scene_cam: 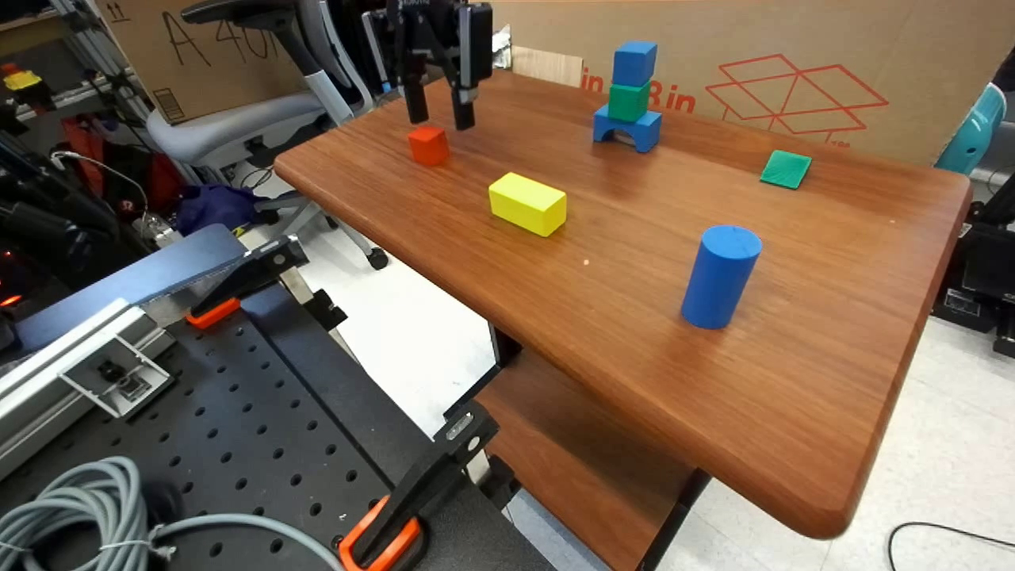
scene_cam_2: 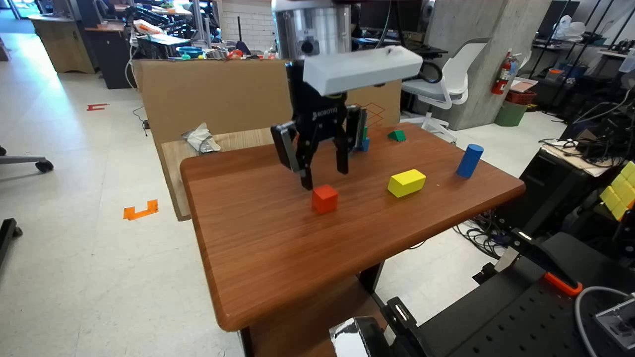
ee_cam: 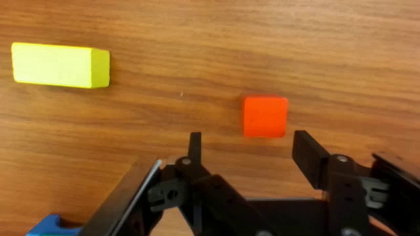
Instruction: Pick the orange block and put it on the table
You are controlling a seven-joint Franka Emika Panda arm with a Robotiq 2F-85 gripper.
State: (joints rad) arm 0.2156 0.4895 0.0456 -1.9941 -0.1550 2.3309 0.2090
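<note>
The orange block [scene_cam: 429, 146] is a small orange-red cube standing on the table [scene_cam: 603, 301], a reddish-brown wood-grain top. The block also shows in an exterior view [scene_cam_2: 325, 199] and in the wrist view [ee_cam: 265, 117]. My gripper [scene_cam: 441, 117] is open and empty, pointing down above the table beside the block. Its fingers also show in an exterior view [scene_cam_2: 324, 174], higher than the block and apart from it. In the wrist view the block lies just beyond the line of the open fingertips [ee_cam: 247, 137], nearer the right finger. Nothing hides the block.
A yellow rectangular block [scene_cam: 527, 204] lies near the orange block. A stack of blue and green blocks [scene_cam: 629, 103] stands toward the cardboard. A blue cylinder [scene_cam: 721, 277] and a green wedge [scene_cam: 786, 169] are farther along the table. A black perforated bench [scene_cam: 262, 428] is nearby.
</note>
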